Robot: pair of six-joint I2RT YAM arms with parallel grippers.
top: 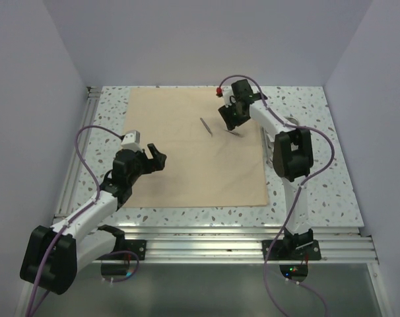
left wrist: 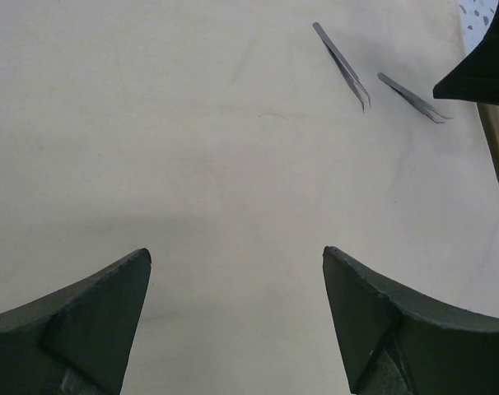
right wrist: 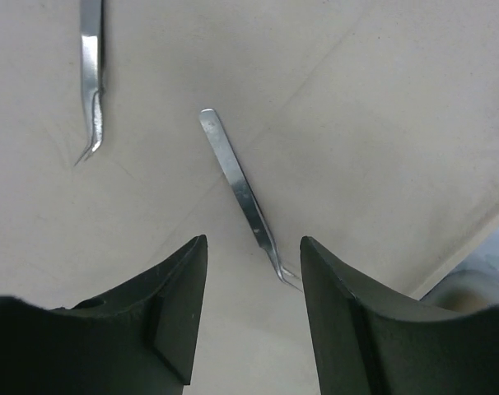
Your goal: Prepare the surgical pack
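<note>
Right arm: stretched to the far side of the tan cloth (top: 187, 165). The right gripper (right wrist: 254, 240) pointed down with jaws parted, gripping nothing, above tweezers (right wrist: 237, 185) lying flat on the cloth.
Second tweezers (top: 206, 126): close by, also on the cloth.
Left arm: bent low. The left gripper (left wrist: 237, 255) was spread wide and empty above bare cloth.
Speckled table (top: 299, 198): beneath the cloth.

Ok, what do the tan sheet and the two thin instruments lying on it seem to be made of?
Tan sheet: apparently woven cloth, matte, with soft creases and fold lines. First instrument and second instrument: probably stainless steel with a smooth satin finish, judging by the grey sheen and bright glints.
</note>
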